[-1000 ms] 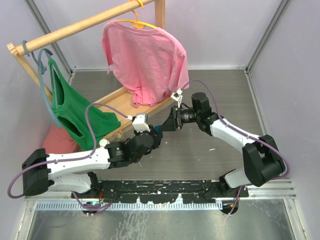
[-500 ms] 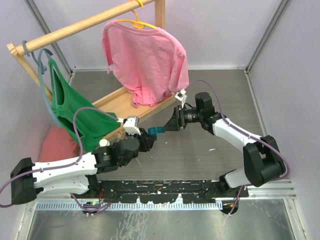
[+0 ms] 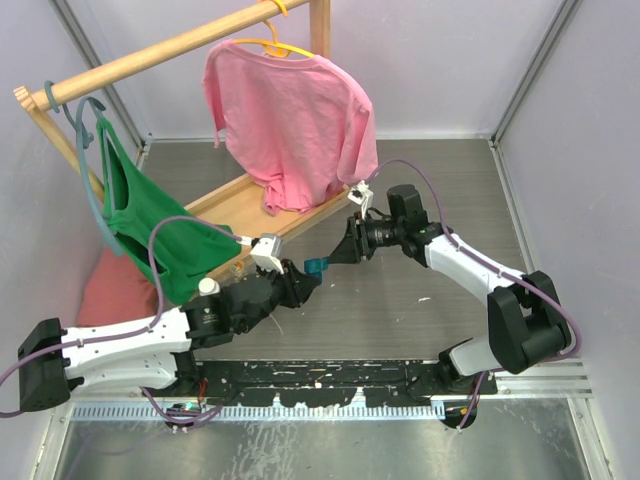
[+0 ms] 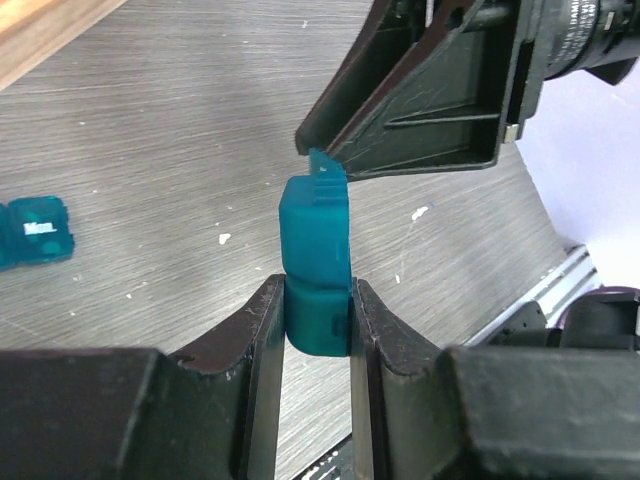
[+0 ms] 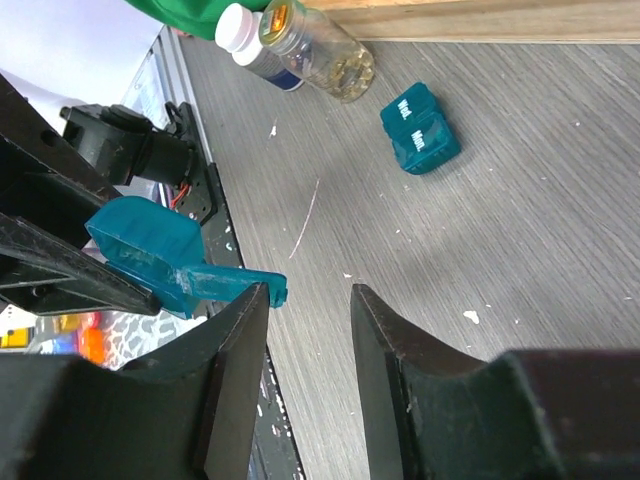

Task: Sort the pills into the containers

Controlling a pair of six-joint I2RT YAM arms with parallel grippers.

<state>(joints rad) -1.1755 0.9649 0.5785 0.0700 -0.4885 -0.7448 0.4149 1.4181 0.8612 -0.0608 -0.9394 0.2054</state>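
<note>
Left tool [image 4: 317, 305] pinches the lower end of one teal container [image 4: 316, 235] above the bench [image 4: 150, 130], right tool [image 5: 308, 295] gaping beside its upper end; a sideways nudge there could, I judge, lever it from that shallow grip.

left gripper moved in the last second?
Yes. The left gripper, holding the container, slid slightly left and nearer, away from the pink shirt.

The held container [image 4: 316, 250] is smooth, faintly translucent teal plastic, like the second container [image 4: 35, 230] lying on the table [image 4: 150, 130], whose grey top looks matt and finely brushed, flecked white. The left gripper [image 4: 317, 300] is matt black plastic.
</note>
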